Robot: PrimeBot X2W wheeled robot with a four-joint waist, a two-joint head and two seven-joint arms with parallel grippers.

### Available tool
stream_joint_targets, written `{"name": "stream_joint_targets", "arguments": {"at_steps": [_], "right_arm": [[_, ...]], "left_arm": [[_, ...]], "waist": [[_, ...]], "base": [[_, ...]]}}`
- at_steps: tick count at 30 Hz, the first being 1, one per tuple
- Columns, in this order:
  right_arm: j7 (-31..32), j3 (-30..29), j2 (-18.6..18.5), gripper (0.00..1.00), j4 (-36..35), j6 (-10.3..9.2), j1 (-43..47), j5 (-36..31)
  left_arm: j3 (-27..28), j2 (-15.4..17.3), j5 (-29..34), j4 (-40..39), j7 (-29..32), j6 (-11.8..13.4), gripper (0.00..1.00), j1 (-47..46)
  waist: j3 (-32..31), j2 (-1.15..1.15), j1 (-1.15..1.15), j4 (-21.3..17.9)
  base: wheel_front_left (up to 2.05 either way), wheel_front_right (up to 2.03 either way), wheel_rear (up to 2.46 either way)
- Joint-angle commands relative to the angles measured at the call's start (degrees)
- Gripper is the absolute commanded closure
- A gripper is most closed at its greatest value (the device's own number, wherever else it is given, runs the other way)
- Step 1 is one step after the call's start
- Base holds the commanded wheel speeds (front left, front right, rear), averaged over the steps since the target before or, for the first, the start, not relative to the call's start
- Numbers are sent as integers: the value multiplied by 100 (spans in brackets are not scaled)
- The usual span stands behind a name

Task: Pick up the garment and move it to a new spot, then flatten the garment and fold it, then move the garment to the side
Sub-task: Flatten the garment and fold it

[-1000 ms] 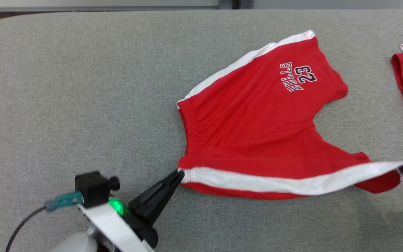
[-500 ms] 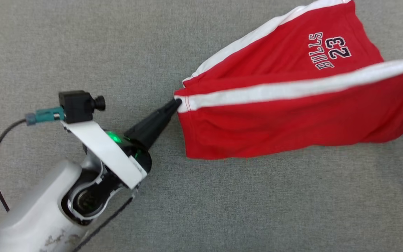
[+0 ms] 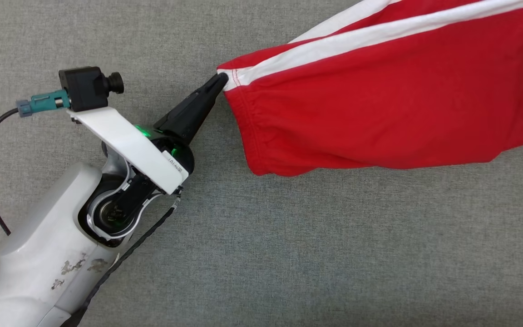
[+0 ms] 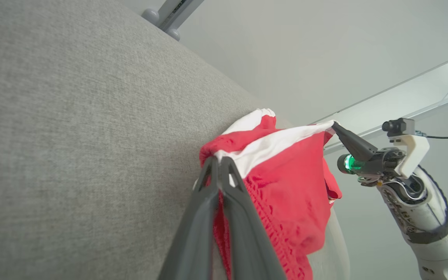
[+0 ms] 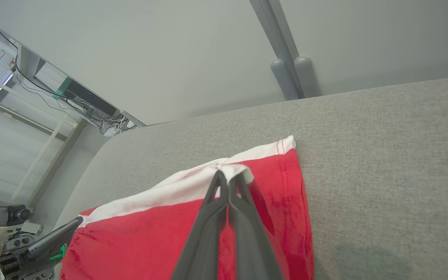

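Red garment (image 3: 379, 104) is held up over the grey desk (image 3: 288, 254). It is stretched taut between both arms along its white side stripe (image 3: 361, 38).

Left jaws are clamped fully together on the waistband corner, right where the stripe starts. They are seen at upper centre of the head view, fingers pointed up and right.

Right jaws are likewise pinched tight on the other end of the stripe, at a leg hem corner. This is confirmed in the left wrist view. It is also confirmed in the right wrist view, where white fabric is folded over the fingertips.

Gathered waistband (image 3: 249, 119) is hung down from the left grip, with the rest of the red cloth sagged below the stripe.

A second white-edged hem corner (image 5: 288, 144) is seen beyond the right grip, low against the desk. Contact there cannot be confirmed.
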Motion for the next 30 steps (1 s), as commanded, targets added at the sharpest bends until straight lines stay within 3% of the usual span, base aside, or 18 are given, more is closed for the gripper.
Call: {"name": "stream_joint_targets", "arguments": {"at_steps": [1, 13, 14, 15, 16, 17, 19, 21, 26, 30], "right_arm": [[81, 88, 34, 100, 148, -1, -267, -139], [271, 633, 297, 100, 920, -1, -1391, -561], [253, 687, 337, 88, 981, -1, -1450, -590], [225, 749, 363, 62, 1026, -1, -1503, -631], [175, 812, 380, 7, 1043, -1, -1567, -712], [79, 850, 405, 0, 1085, -1, -1622, -764], [-100, 940, 457, 0, 1134, -1, -1665, -818], [-369, 950, 459, 0, 1119, -1, -1673, -788], [-1223, 885, 211, 0, 1093, -1, -1283, -722], [-1858, 975, -87, 0, 1107, -1, -662, -823]], "left_arm": [[-15, -27, -9, 40, -31, -18, 100, -127], [-137, -174, 61, 235, -163, -13, 100, -437], [-149, -185, 57, 273, -177, -13, 100, -444], [-164, -190, 68, 320, -199, -13, 98, -458], [-176, -196, 85, 358, -212, -10, 81, -479], [-191, -205, 95, 385, -232, -10, 77, -494], [-221, -206, 130, 447, -281, -9, 64, -489], [-211, -211, 130, 544, -375, -7, 0, -479], [-221, -155, 583, 713, -932, 1, 0, -342], [-313, -83, 1473, 852, -1729, 397, 0, -125]], "waist": [[48, 0, 0, 33], [240, 0, 0, 145], [249, 0, 0, 151], [255, 0, 0, 157], [262, 0, 0, 160], [265, 0, 0, 160], [255, 0, 0, 158], [220, 0, 0, 145], [-1, 0, 0, 90], [-272, 0, 0, 36]], "base": [[0, 0, 0], [0, 0, 0], [0, 0, 0], [0, 0, 0], [0, 0, 0], [0, 0, 0], [0, 0, 0], [0, 0, 0], [0, 0, 0], [0, 0, 0]]}}
